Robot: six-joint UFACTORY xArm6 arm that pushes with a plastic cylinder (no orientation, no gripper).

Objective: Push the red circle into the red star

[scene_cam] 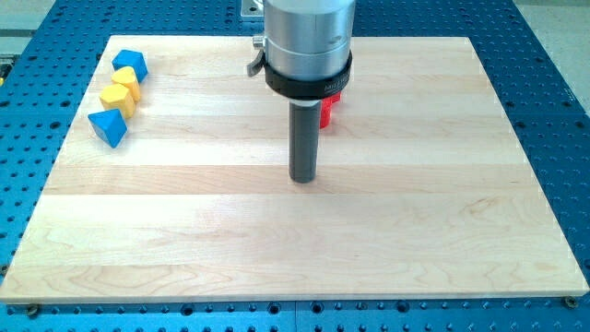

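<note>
A red block shows just right of the rod near the top middle of the wooden board. The arm hides most of it, so I cannot tell its shape or whether it is one block or two. My tip rests on the board below and slightly left of that red block, apart from it. No second red block shows clearly.
At the view's top left lie a blue cube-like block, a yellow block, another yellow block and a blue triangular block, in a close diagonal row. The blue perforated table surrounds the board.
</note>
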